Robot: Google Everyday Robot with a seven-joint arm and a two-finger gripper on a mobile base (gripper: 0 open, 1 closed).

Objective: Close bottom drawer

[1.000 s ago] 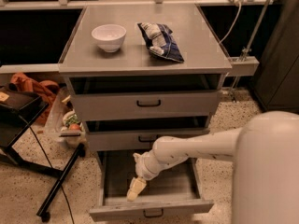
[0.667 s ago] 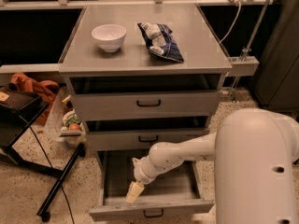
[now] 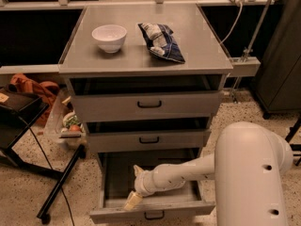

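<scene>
Speckled floor (image 3: 21, 199), dark cabinet (image 3: 282, 51) right, black stand (image 3: 61, 183) left

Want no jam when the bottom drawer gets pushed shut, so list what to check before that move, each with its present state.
1. Bottom drawer needs closing: ok, it is pulled well out.
2. Gripper outside the drawer box: not ok, it hangs inside, just behind the front.
3. Arm clear of the drawer's travel: not ok, it reaches in over the right side wall.
4. Handle free to push against: ok, nothing is on it.
5. Drawer floor free of loose things: cannot tell, the arm hides part of it.
6. Middle drawer out of the way: ok, its front sits well behind the bottom drawer's front.
</scene>
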